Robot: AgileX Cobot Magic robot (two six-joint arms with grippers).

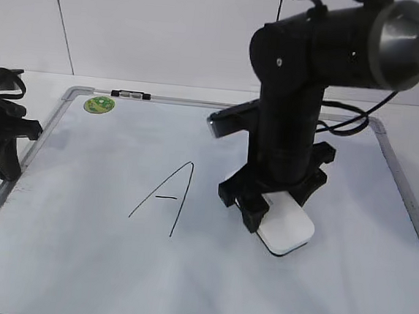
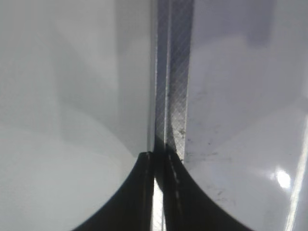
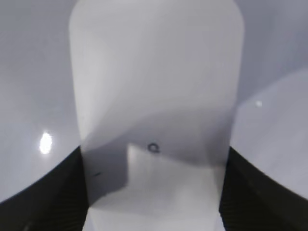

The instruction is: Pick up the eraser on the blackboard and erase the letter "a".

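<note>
The blackboard lies flat; on its right part the right gripper stands spread wide, fingers pressed against both sides of the white eraser, which rests on the board; the left gripper is closed, empty, over the board's left frame

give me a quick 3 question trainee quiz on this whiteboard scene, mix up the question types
1. True or false: the right gripper has the eraser between its fingers.
2. Multiple choice: the green magnet sits near which corner of the blackboard in the exterior view? A far left; B far right; C near right.
3. Fill in: the left gripper is ____, parked over the board's frame.

Key
1. True; it straddles the eraser on the board.
2. A.
3. Shut.
</note>
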